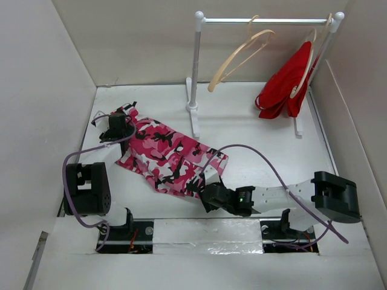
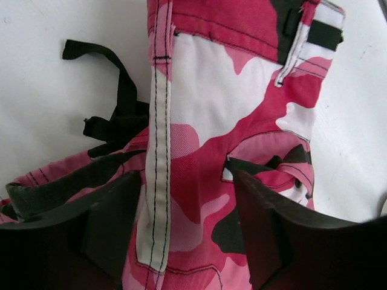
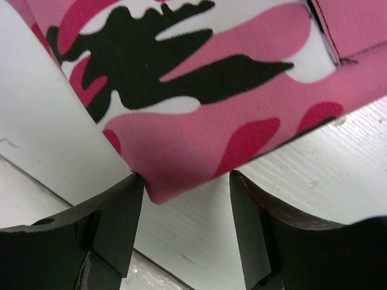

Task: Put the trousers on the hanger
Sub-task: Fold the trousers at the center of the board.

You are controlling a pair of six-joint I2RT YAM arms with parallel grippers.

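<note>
Trousers [image 1: 169, 157] flat on the bench [image 1: 260, 127], left of centre in the top view, long axis running 10 o'clock to 5 o'clock. Not on the hanger.

Hanger [image 1: 239, 57] hooked on the rail [image 1: 266, 20] at 12 o'clock, tilted, bare. Well apart from the trousers. A second hanger [image 1: 305, 66] at 1 o'clock on the same rail carries the red garment [image 1: 287, 84].

Left gripper [image 1: 118, 127] sits at the 10 o'clock end of the trousers. Its wrist view has the gripper [image 2: 187, 175] spread wide, camo cloth [image 2: 242, 90] with a white stitched seam filling the gap between the fingers. No pinch visible, so I read it as open. A black strap [image 2: 121, 90] trails off the cloth at 10 o'clock onto the bench.

Right gripper [image 1: 208, 184] sits at the 5 o'clock end. Its wrist view has the gripper [image 3: 187, 178] parted too, with a corner of the trousers [image 3: 211, 90] poking down between the tips. The left finger [image 3: 121, 211] touches the cloth edge and the right finger [image 3: 248, 217] touches it too. Open, nothing clamped.

A purple cable [image 1: 266, 163] loops over the bench by the right arm.
</note>
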